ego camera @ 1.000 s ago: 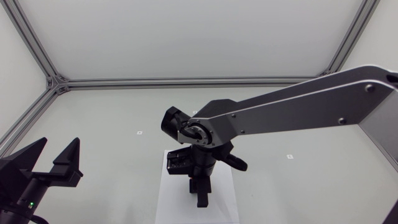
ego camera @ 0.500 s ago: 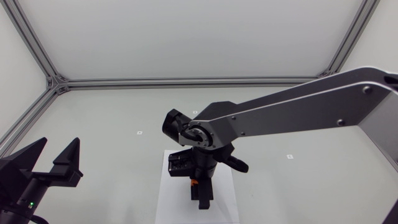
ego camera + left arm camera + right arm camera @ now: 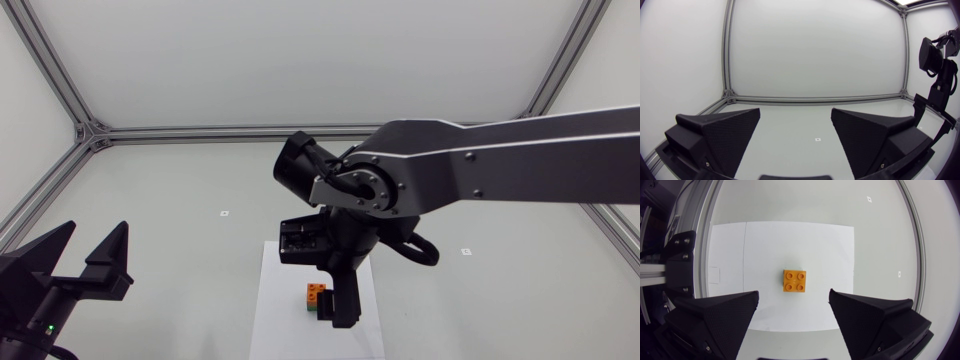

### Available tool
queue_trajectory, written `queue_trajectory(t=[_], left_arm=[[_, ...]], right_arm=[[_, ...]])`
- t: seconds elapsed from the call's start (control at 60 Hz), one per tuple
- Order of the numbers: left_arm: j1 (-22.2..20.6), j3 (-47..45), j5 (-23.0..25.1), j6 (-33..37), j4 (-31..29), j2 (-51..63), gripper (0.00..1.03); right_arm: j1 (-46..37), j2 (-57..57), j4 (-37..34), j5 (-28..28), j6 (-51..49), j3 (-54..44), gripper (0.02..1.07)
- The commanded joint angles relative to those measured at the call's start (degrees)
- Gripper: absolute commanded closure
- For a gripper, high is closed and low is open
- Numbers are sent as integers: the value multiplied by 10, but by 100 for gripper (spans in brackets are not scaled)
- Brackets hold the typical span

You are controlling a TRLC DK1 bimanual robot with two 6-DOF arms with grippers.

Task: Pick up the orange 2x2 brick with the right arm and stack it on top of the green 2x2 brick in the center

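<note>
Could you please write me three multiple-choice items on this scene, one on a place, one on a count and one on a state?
1. Where does the orange 2x2 plastic brick sit?
A) on the green 2x2 plastic brick, over the white paper sheet
B) on the bare table, off the sheet
C) held up in the air

2. How many studs show on the orange brick's top?
A) two
B) four
C) eight

3. How is the right arm's matte black gripper?
A) shut on the orange brick
B) shut on nothing
C) open, clear of the brick

Answers:
1 A, the head view shows orange stacked on green.
2 B, the right wrist view shows four studs.
3 C, both fingers stand apart from the brick.
</note>
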Motion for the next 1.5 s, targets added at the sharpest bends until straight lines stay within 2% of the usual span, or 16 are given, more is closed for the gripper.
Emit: queue_trajectory(t=[0.0,0.217,0.5,0.75,1.067,1.267,1.483], left_arm=[[3,-23,2,7,-8,-5,4],[3,-23,2,7,-8,-5,4],[3,-23,2,7,-8,-5,4],[3,-23,2,7,-8,-5,4],[3,-23,2,7,-8,-5,4],[3,-23,2,7,-8,-5,4],[3,-23,3,7,-8,-5,4]], right_arm=[[-5,-46,-19,-3,12,-24,6],[-32,-174,-40,-17,34,-60,6],[-121,-308,-43,-38,53,-135,6],[-279,-389,-3,-75,61,-189,6],[-416,-485,51,-91,45,-275,6],[-450,-538,65,-82,44,-292,6],[-491,-630,138,-67,86,-345,6]])
